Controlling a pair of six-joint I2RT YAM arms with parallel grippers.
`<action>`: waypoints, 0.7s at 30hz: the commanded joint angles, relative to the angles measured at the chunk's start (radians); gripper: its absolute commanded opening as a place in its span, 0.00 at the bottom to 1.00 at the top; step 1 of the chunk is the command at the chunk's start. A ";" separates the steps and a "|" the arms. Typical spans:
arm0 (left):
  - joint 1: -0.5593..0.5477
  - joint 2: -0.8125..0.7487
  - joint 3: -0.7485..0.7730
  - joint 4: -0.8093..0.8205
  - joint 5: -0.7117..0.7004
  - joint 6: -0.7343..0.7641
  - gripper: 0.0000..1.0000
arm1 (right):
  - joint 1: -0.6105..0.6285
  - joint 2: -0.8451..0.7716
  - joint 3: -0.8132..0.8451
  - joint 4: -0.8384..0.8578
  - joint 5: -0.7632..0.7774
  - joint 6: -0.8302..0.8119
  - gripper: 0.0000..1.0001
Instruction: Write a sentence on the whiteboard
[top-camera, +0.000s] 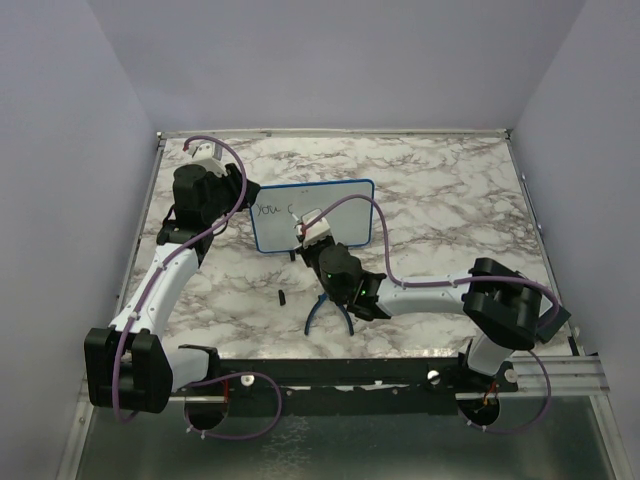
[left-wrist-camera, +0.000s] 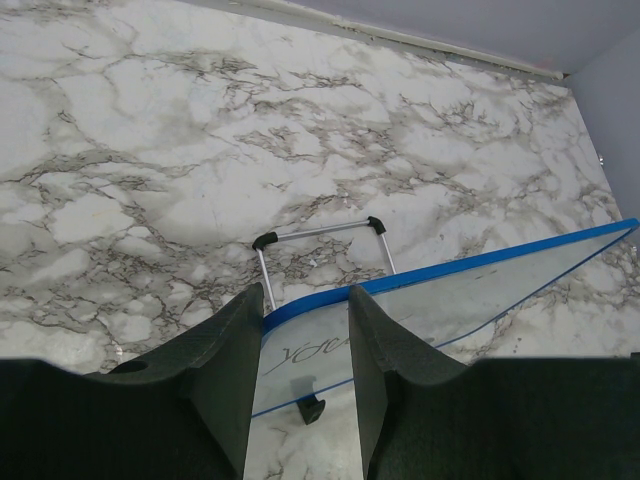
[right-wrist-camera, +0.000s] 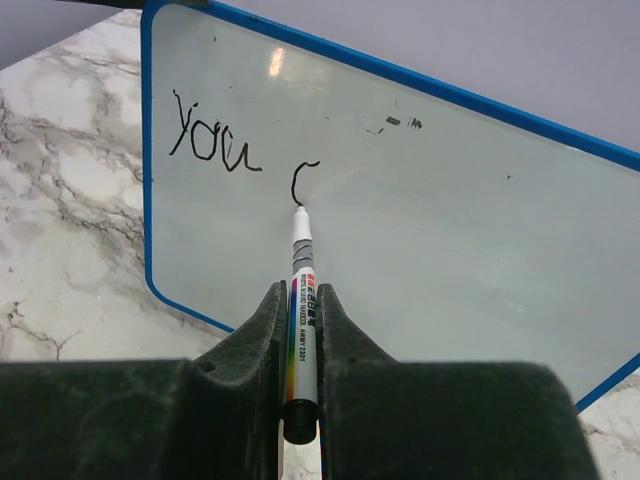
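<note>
Top external view first: the marble table (top-camera: 450, 200) fills the floor of the cell, and the board (top-camera: 320, 195) stands upright just behind its middle, its face toward the arms. Left gripper (left-wrist-camera: 307, 310) is up at the board's left end, its fingers part-way apart with the blue-framed corner lying between them. I can't tell whether they actually pinch it or only straddle it. Behind that corner the wire stand (left-wrist-camera: 320, 232) pokes out onto the marble. Right gripper (right-wrist-camera: 300, 295) sits in front of the board's lower middle, clamped tight on the marker (right-wrist-camera: 300, 320), which points up out of the jaws. Blue-handled pliers (top-camera: 313, 318) lie on the table under the right arm. The marker's tip is touching the board's face just beneath the last letter. The writing (right-wrist-camera: 213, 140) reads "you c", up in the board's top left. A small black bit (top-camera: 283, 297) lies apart on the marble, near the pliers.
</note>
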 joint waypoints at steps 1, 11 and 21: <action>-0.003 -0.019 -0.013 -0.014 0.042 0.002 0.40 | -0.006 -0.027 -0.020 0.003 0.054 -0.001 0.01; -0.003 -0.018 -0.013 -0.014 0.041 0.002 0.40 | -0.004 -0.084 -0.063 0.033 -0.081 -0.015 0.01; -0.004 -0.016 -0.013 -0.014 0.042 0.002 0.40 | -0.005 -0.099 -0.073 0.051 -0.023 -0.033 0.01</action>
